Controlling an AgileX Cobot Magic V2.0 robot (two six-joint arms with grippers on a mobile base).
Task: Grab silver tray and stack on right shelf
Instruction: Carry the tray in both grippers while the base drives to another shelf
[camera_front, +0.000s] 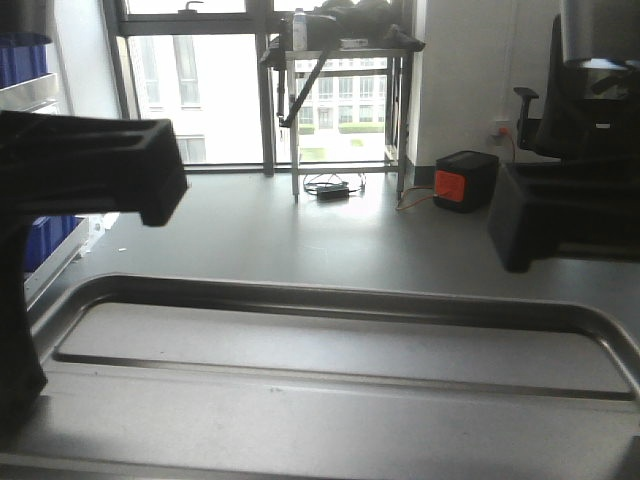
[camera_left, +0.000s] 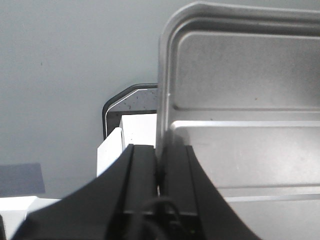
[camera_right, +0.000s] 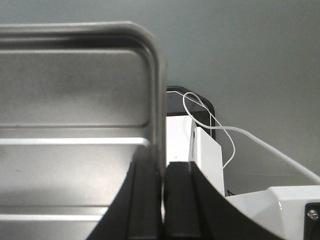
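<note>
Grey floor (camera_front: 300, 240) and my own base are all that lies beneath the load, so nothing supports it except the two arms. Nearest the cameras, the left gripper (camera_left: 160, 185) has its jaws pinched together on the left short rim of the silver tray (camera_front: 330, 340), one finger inside the wall and one outside. The right gripper (camera_right: 162, 200) is clamped the same way on the opposite short rim. The tray hangs between them roughly level, with its ribbed floor facing up and nothing in it.

I judge it to be light, stiff sheet metal. It should not sag across the span, but the polished rim is thin and slick, so it could slide or pivot in the pads if one arm leads the other. The present hold, partway along each short side, looks sensible to me. A bite near a rounded corner would give the pads less flat wall.

Beyond the far long edge, open floor runs to an orange-and-black box (camera_front: 465, 180), a steel table (camera_front: 345, 110) and the window (camera_front: 200, 100). I cannot pick out the right shelf in these views.
</note>
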